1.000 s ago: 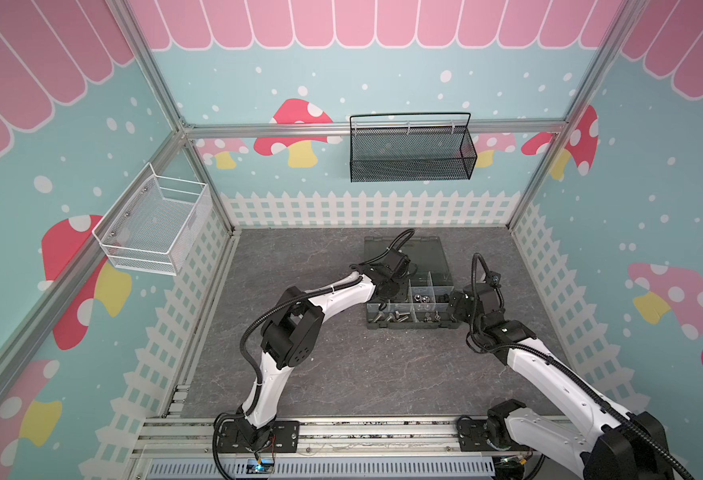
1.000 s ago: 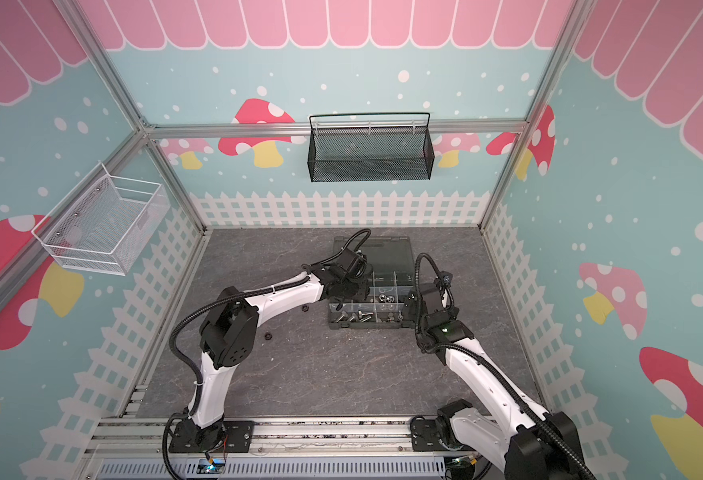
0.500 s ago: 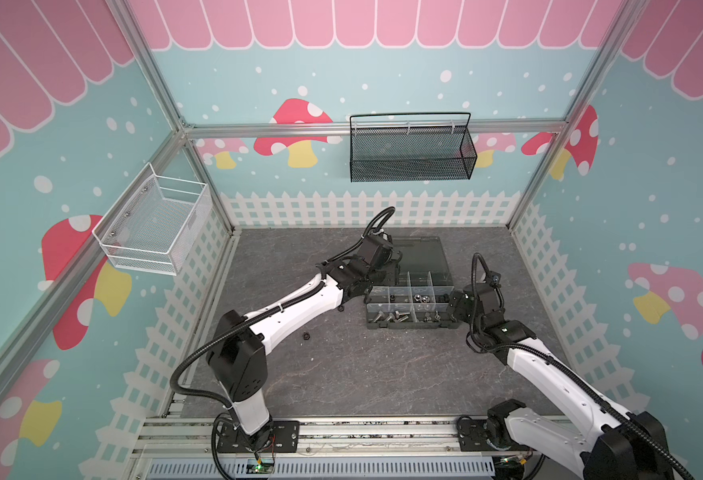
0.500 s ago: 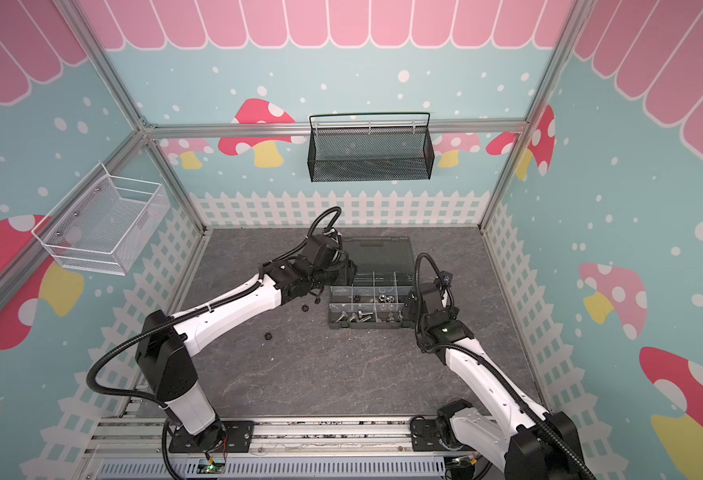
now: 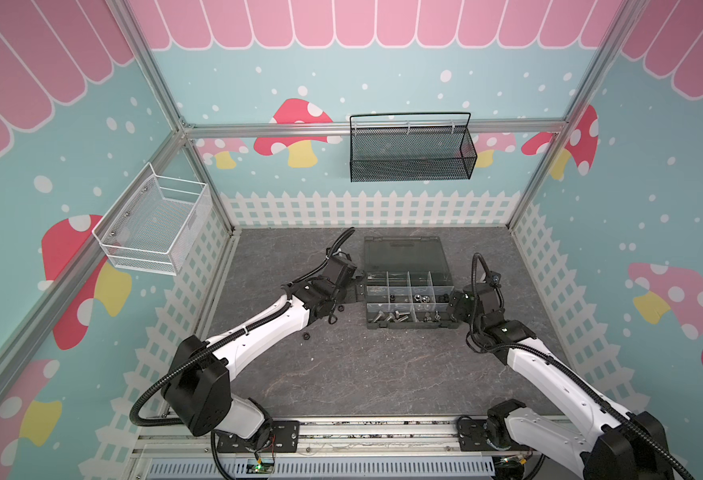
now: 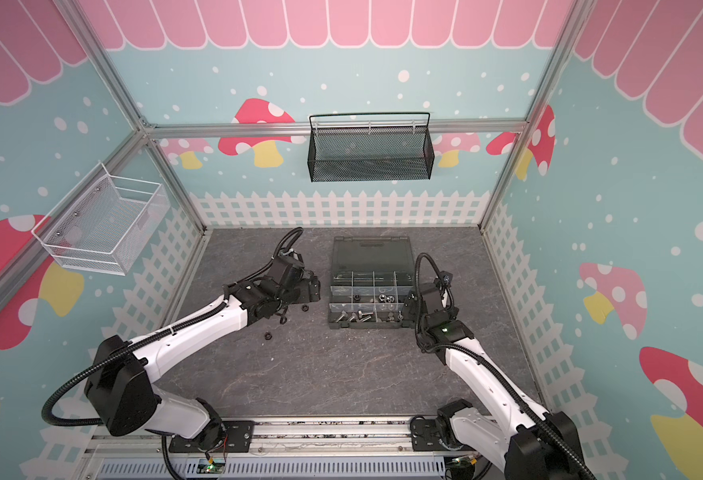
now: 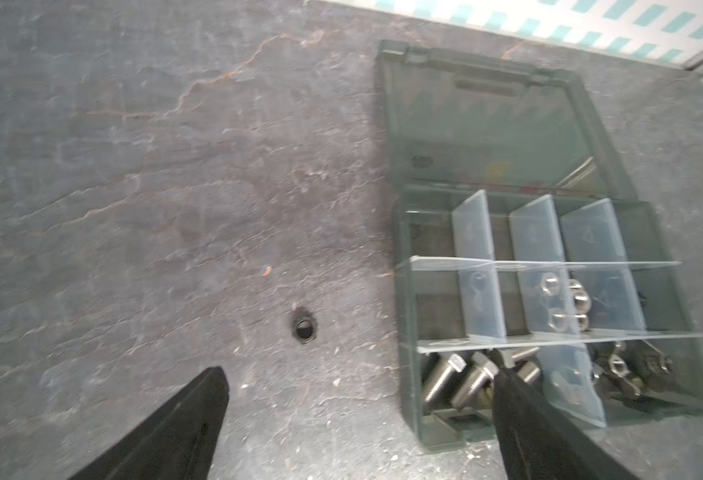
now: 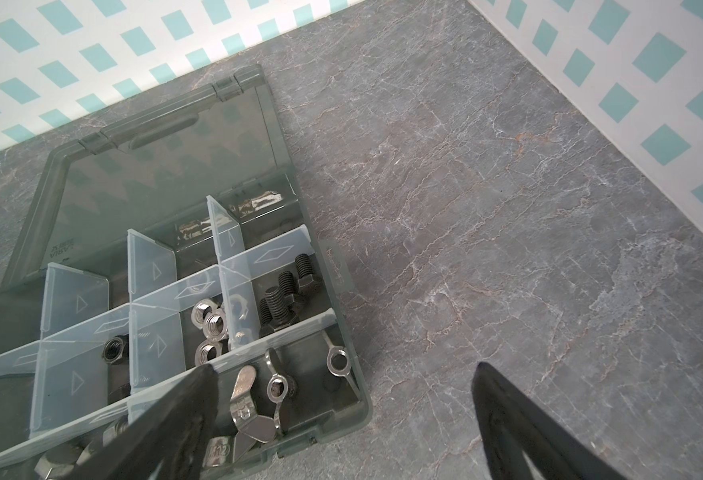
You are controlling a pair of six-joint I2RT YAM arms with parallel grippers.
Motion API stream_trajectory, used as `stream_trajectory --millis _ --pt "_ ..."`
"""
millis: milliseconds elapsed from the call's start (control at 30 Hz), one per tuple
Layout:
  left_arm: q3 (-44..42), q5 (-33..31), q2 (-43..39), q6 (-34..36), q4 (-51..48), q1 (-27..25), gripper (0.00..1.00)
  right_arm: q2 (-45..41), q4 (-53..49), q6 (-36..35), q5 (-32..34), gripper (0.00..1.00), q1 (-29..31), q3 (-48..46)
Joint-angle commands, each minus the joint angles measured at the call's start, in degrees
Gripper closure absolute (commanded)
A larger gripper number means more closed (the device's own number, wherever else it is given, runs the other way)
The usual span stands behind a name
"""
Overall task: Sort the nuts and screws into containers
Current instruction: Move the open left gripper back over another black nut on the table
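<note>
The dark grey organizer box (image 5: 408, 327) (image 6: 368, 326) lies open on the floor, its lid (image 7: 482, 124) flat behind it. Its containers hold silver screws (image 7: 453, 378), black screws (image 8: 283, 295), silver nuts (image 8: 210, 322) and one black nut (image 8: 113, 350). A loose black nut (image 7: 304, 329) (image 5: 340, 308) lies just left of the box. Another black nut (image 5: 306, 335) (image 6: 267, 334) lies nearer the front. My left gripper (image 7: 360, 374) (image 5: 356, 286) stands open and empty beside the box's left wall. My right gripper (image 8: 343, 370) (image 5: 451, 307) is open and empty at the box's right front corner.
Wing nuts (image 8: 275, 388) fill the box's right front compartment. A black mesh basket (image 5: 410, 151) hangs on the back wall and a white wire basket (image 5: 154, 226) on the left wall. A white fence border lines the grey stone floor (image 5: 362, 374).
My left arm has drawn back from over the box to its left side, and its gripper has opened wide. The right arm has not moved.
</note>
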Motion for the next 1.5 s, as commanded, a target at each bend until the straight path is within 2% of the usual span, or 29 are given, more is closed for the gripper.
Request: stream_trajectory --millis 0,233,600,900,1200,1467 --pt "-3.1 -1.5 -1.9 -1.9 -2.3 1.6 0.00 -0.4 -0.7 0.9 0.6 0.03 -0.4 -0.2" --pt "-7.6 -1.4 -2.6 -2.2 -3.1 4.2 0.00 -0.1 -0.4 1.1 0.1 0.03 -0.3 -0.1" --pt "-8.5 1.9 3.1 -1.8 -0.8 5.7 0.01 0.0 -0.4 1.2 -0.1 0.03 -0.4 -0.4" --pt "-6.6 5.2 8.9 -1.2 -0.1 5.9 0.14 -0.6 -0.4 1.5 0.2 0.03 -0.4 -1.0" --pt "-3.1 8.2 14.3 -0.2 1.6 5.8 0.20 -0.7 -0.4 1.5 0.2 0.03 -0.3 -1.3" --pt "-0.6 8.0 18.3 0.4 1.1 5.8 0.32 -1.3 -0.7 1.8 0.3 0.03 -0.4 -1.7"
